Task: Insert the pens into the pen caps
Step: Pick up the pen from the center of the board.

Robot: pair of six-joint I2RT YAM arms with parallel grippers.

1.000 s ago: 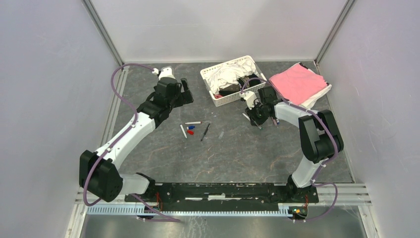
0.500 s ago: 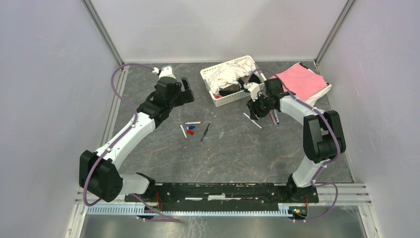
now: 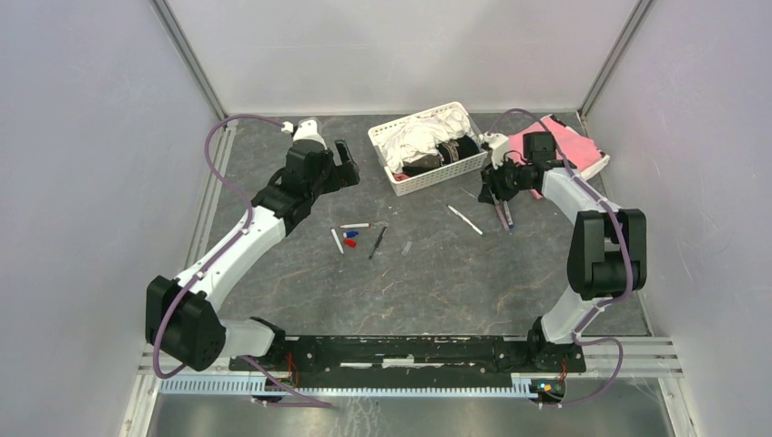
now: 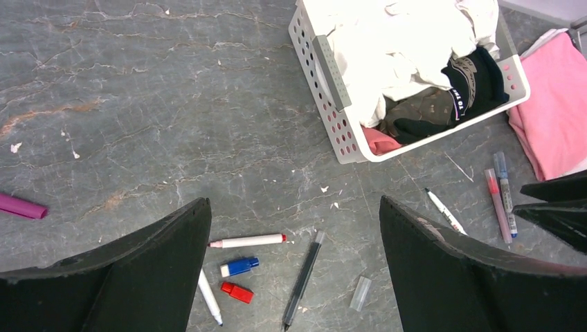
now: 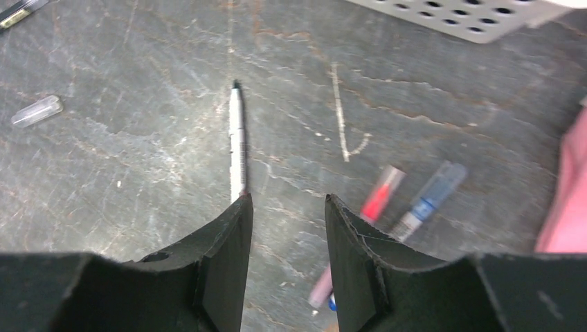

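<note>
Right fingers [image 5: 225,256] have left the white pen [image 5: 237,142]; black garment [image 4: 477,72] lettering illegible.

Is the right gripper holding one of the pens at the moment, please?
No, the right gripper has nothing between its parted jaws, and the white pen lies loose on the surface just beyond them.

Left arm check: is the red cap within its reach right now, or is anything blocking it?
Probably yes. The left gripper is open above the table, and the red cap lies uncovered close by. The blue cap and a white pen sit close beside it, so they may get nudged.
</note>
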